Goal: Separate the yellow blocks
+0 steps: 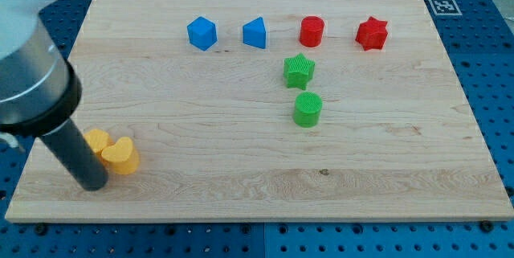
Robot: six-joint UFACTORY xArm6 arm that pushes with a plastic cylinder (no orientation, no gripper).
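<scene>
The two yellow blocks lie near the surface's (241, 161) lower left corner: a yellow heart (121, 157) in front, and a second yellow block (96, 140) just behind it toward the view's left, its shape partly hidden by the rod. They touch, or all but touch; no gap shows between them. Judged against the task, the separation is not yet done, and the whole of the parting push is left. My tip (92, 184) stands on the surface just to the left of the pair and a little below them, close against the hidden block; whether it is in contact cannot be told. The arm carries no fingers, only the rod, so it has hold of nothing and there is no opening to report. Well apart, along the view's top, stand a blue block (201, 33), a second blue block (254, 33), a red cylinder (312, 30) and a red star (371, 34). Below these, near the middle, a green star (299, 70) sits just above a green cylinder (307, 108). No containers are present on the surface.
</scene>
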